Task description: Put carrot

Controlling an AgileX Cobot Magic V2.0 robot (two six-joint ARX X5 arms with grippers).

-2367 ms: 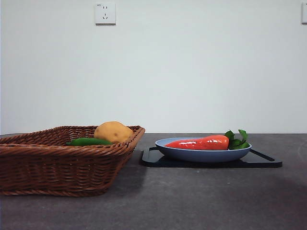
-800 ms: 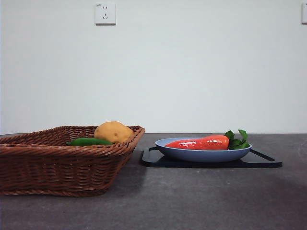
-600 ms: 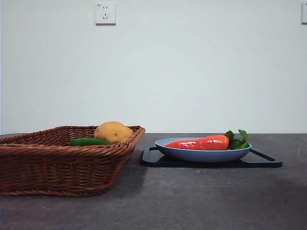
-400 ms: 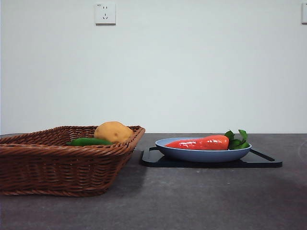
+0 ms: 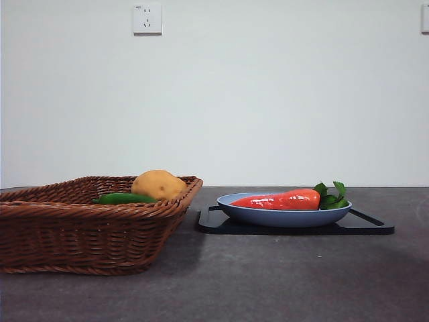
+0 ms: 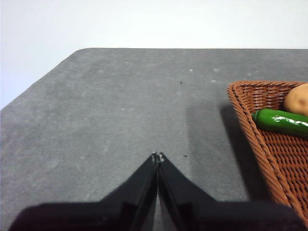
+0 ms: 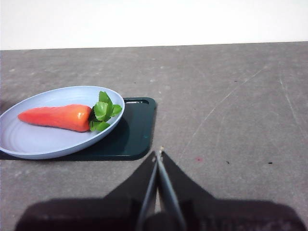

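Carrot [image 5: 281, 200] lies on its side in the blue plate [image 5: 281, 217], glossy red-orange, tapered, green leafy top [image 7: 102, 112] at the thick end near the rim. Plate sits on a dark tray [image 7: 132, 134] on the grey table [image 5: 281, 282]. Wicker basket [image 5: 87, 231] beside the tray holds a tan potato [image 5: 158, 184] and a slim green vegetable [image 6: 281, 122]. Left gripper [image 6: 157, 156] has its jaws pressed together over bare table next to the basket. Right gripper [image 7: 159, 153] also has jaws together, near the tray, holding nothing.
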